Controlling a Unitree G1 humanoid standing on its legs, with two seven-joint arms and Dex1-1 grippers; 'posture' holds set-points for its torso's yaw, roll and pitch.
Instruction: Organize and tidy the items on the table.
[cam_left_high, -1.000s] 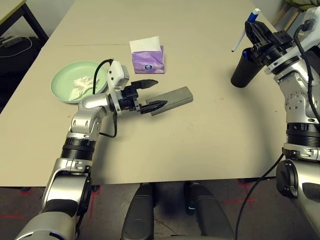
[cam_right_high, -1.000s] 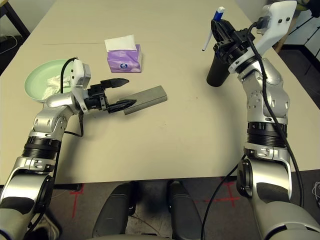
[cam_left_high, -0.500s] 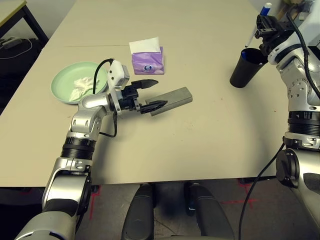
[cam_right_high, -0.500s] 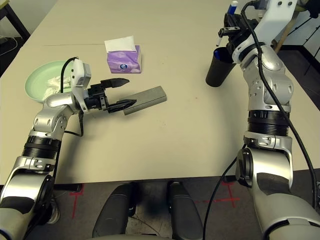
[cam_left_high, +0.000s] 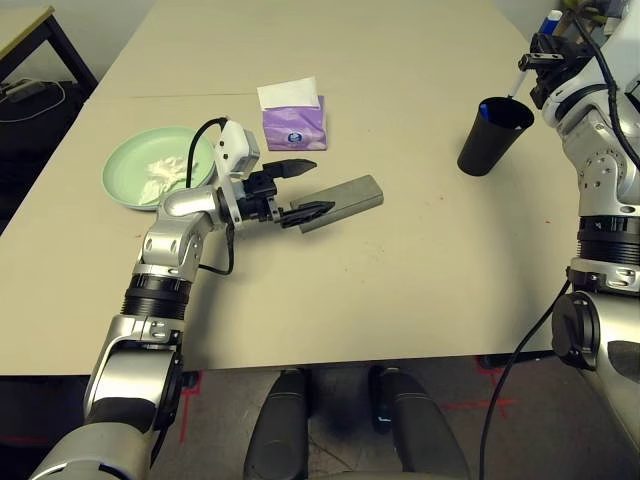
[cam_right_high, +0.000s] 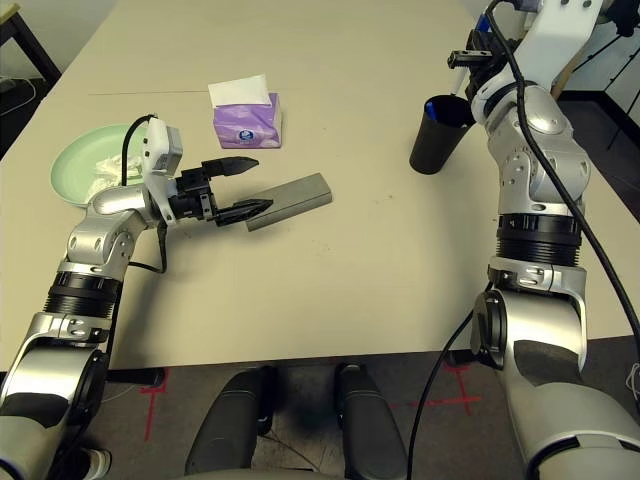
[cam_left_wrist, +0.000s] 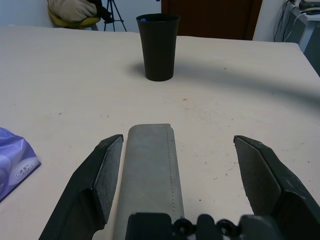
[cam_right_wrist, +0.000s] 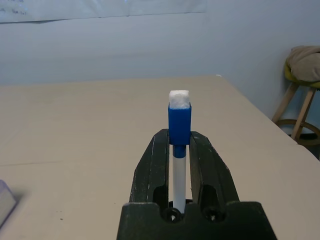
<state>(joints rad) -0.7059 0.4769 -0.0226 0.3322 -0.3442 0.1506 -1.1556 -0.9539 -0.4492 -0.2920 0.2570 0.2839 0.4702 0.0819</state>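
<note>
- The large rectangular table with the plain light beige top (cam_left_high: 400, 260) is carrying all the items.
- The left gripper (cam_left_high: 300, 190) is hovering level over the tabletop with its two black fingers spread wide apart.
- The grey oblong glasses case (cam_left_high: 345, 200) is lying flat on the table, its near end sitting between the spread fingers; in the left wrist view the case (cam_left_wrist: 150, 175) is lying closer to one finger (cam_left_wrist: 100, 180) than to the other, and contact cannot be confirmed.
- The right gripper (cam_right_wrist: 179, 150) is raised above the far right part of the table, fingers pressed together and pinching the blue-capped white pen (cam_right_wrist: 179, 125).
- The pen (cam_left_high: 520, 80) is hanging tip down from the gripper, its lower end just over the rim of the black cup (cam_left_high: 490, 135).
- The black cup is standing upright on the table, well apart from the glasses case.
- The pale green round plate (cam_left_high: 125, 170) is resting near the table's left edge, beside the left forearm, and is holding the crumpled white tissue (cam_left_high: 160, 172).
- The purple tissue box (cam_left_high: 295, 120) is standing beyond the left gripper, a white sheet protruding from its top.
</note>
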